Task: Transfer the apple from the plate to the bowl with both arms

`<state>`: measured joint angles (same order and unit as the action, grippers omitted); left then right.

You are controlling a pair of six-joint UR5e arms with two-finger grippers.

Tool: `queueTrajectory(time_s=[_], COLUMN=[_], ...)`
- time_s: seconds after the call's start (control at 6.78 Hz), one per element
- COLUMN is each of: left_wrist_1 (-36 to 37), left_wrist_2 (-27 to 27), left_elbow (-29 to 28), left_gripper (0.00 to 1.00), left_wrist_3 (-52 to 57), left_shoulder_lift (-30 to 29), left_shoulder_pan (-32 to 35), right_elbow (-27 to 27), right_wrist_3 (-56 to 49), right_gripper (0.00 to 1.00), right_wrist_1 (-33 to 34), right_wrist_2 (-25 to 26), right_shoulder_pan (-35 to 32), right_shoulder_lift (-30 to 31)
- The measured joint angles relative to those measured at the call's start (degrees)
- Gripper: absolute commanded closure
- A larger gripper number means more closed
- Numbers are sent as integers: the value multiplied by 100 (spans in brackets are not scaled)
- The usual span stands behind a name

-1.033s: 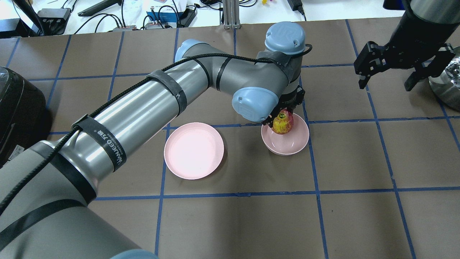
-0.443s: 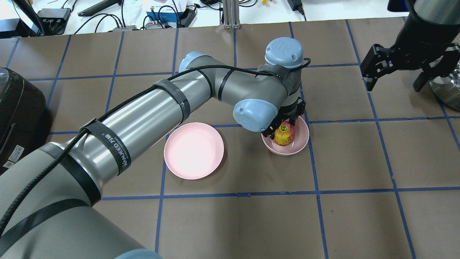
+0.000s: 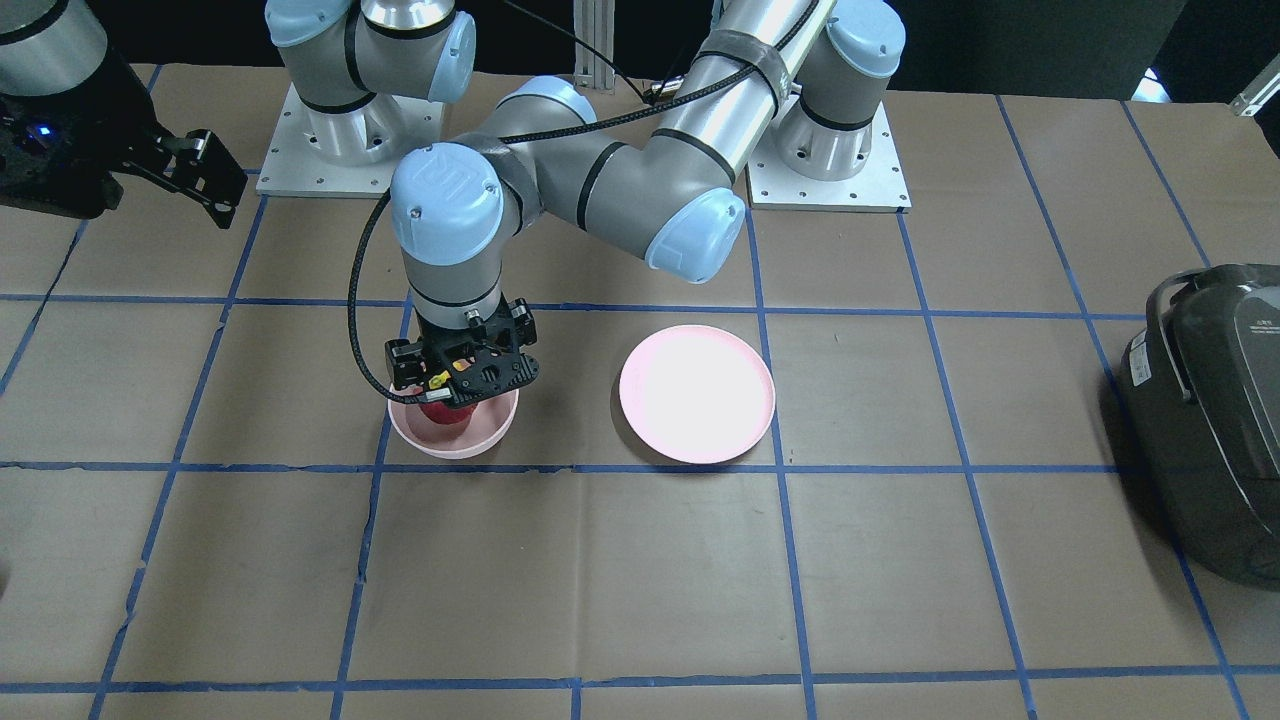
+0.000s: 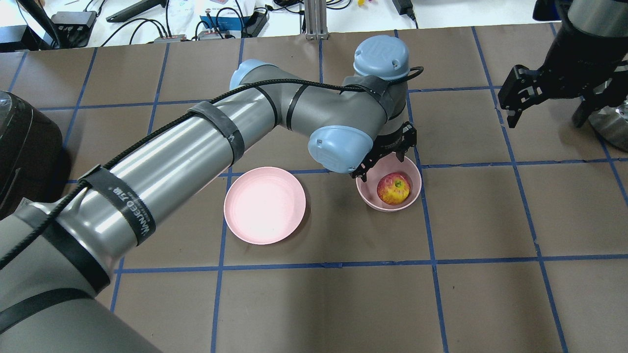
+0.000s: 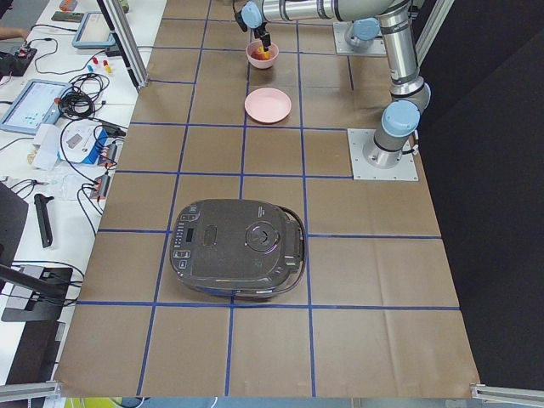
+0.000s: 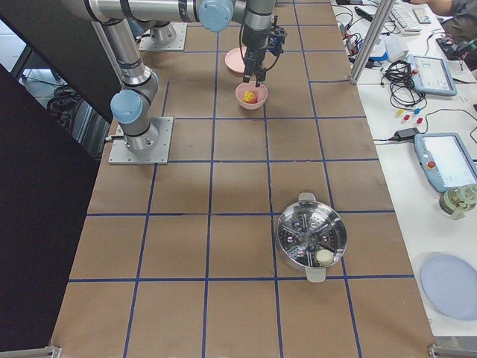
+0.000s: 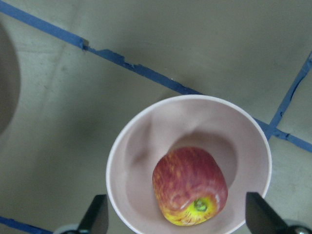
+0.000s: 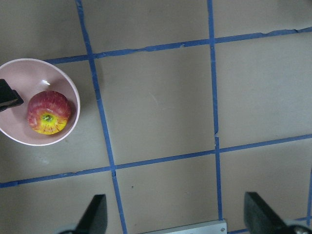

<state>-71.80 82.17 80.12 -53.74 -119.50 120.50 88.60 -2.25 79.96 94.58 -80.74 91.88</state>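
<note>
You see the apple (image 7: 190, 187) red with fine yellowish streaks and a yellow-green patch around its stem. The bowl (image 7: 141, 161) is a plain, glossy pale pink. The plate (image 4: 265, 205) is the same pale pink, unpatterned, washed almost white where the light strikes it. Your table (image 4: 343, 304) is covered in flat brown, ruled into squares by blue tape lines. The left arm (image 4: 196, 142) is silver-grey with light-blue joint caps, banded by black straps, one with white lettering, and carries a black cable. The left gripper (image 4: 380, 164) and the right gripper (image 4: 544, 121) are both black. The cooker (image 3: 1220, 420) is dark grey to black. The perforated pot (image 6: 298, 224) is bright silver metal.
</note>
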Motion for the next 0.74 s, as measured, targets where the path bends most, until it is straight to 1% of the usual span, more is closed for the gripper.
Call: queueTrajectory(time_s=[0.15,0.3,0.44,0.59,0.74], left_wrist_1=[-671,-1385,-1957,-2304,-2447], left_wrist_2=[4,7,50,158,387], left_elbow=[-10,-1,-35,-76,-81], left_gripper=[0,0,0,0,0], left_wrist_3=[693,1472,2180,2944,3835], left_shoulder_lift=[387,849,1215,1497,1744], left_shoulder_pan=[-290,-671,-1077,-1501,-1905], right_elbow=[-8,-32,-78,-122,-173], right_wrist_3=[-2,6,19,22,17], right_gripper=[0,0,0,3,3], right_wrist_1=[10,27,104,245,378], right_wrist_2=[-341,-548,-626,-648,-651], right_shoulder_pan=[-51,-155,-298,-427,-521], right_shoulder_lift=[24,32,20,-11,-75])
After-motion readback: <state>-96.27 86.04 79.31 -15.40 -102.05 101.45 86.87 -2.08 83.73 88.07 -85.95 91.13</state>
